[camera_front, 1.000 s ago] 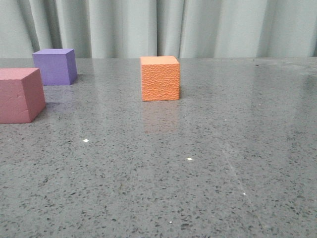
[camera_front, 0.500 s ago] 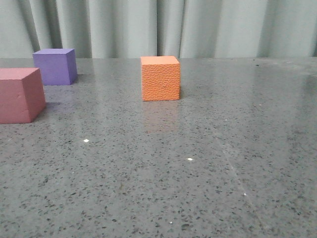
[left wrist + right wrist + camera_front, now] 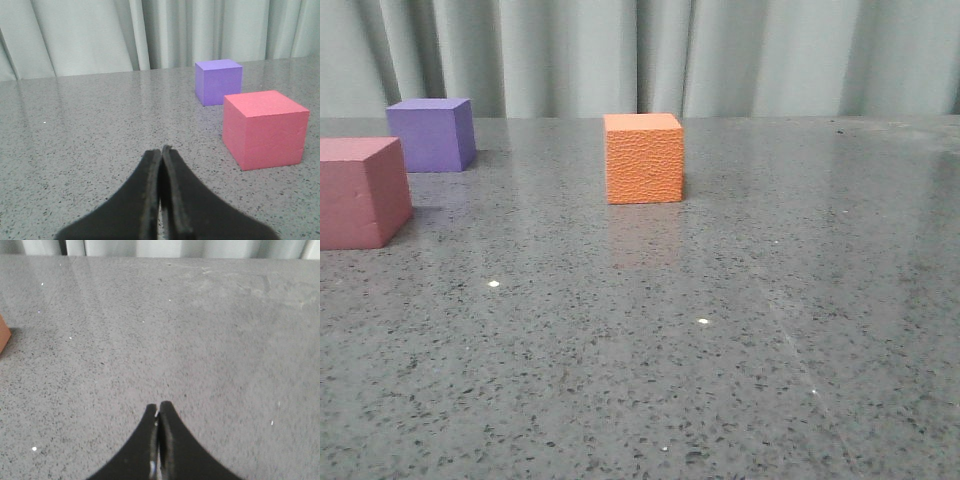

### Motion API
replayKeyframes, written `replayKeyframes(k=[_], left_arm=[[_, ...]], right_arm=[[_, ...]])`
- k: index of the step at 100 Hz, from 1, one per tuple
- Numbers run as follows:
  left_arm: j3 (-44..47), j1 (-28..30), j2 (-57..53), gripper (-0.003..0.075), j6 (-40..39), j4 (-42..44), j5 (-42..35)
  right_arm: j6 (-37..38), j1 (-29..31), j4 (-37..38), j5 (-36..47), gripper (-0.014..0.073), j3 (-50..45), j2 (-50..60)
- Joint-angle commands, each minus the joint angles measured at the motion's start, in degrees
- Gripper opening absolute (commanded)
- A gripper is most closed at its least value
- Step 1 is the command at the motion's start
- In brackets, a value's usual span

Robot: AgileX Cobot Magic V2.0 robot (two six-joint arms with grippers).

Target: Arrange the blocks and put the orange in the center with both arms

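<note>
On the grey speckled stone tabletop (image 3: 740, 330), the orange foam cube with a pebbled surface (image 3: 643, 158) stands alone near the middle toward the back, while the purple foam cube (image 3: 431, 133) and the pinkish-red foam cube (image 3: 358, 191) stand at the far left, near each other but apart, the purple one farther back. The left gripper (image 3: 161, 155) has its black jaws pressed together with nothing between them, low over bare tabletop, beside the pinkish-red cube. The right gripper (image 3: 158, 410) also has its jaws closed and empty; in its view only a corner of the orange cube shows at the edge.

Left claw (image 3: 160, 155) closed, empty; right claw (image 3: 158, 410) seemingly closed too.
</note>
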State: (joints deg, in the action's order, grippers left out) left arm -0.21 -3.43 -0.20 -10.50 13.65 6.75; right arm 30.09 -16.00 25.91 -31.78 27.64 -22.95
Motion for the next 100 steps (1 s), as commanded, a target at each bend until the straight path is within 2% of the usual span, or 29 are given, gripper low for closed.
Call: replayKeyframes(k=[1, 13, 28, 35, 70, 100], left_arm=[[3.1, 0.0, -2.0, -0.0019, 0.1, 0.0, -4.7], [3.1, 0.0, -2.0, -0.0019, 0.1, 0.0, -4.7], [3.1, 0.0, -2.0, -0.0019, 0.1, 0.0, -4.7], [3.1, 0.0, -2.0, -0.0019, 0.1, 0.0, -4.7], [3.1, 0.0, -2.0, -0.0019, 0.1, 0.0, -4.7], [3.1, 0.0, -2.0, -0.0019, 0.1, 0.0, -4.7]], right_arm=[[-1.4, 4.0, -3.0, 7.4, -0.0067, -3.7, 4.8], [-5.9, 8.8, -10.4, 10.4, -0.0067, -10.1, 12.3], [-19.6, 13.6, -23.9, 16.0, -0.0067, -16.4, 21.2], [-23.2, 14.6, -27.1, 18.2, -0.0067, -18.8, 24.0], [-23.1, 14.7, -26.8, 26.8, -0.0067, -28.5, 24.8], [-23.1, 14.7, -25.4, 25.3, -0.0067, -28.4, 24.8]])
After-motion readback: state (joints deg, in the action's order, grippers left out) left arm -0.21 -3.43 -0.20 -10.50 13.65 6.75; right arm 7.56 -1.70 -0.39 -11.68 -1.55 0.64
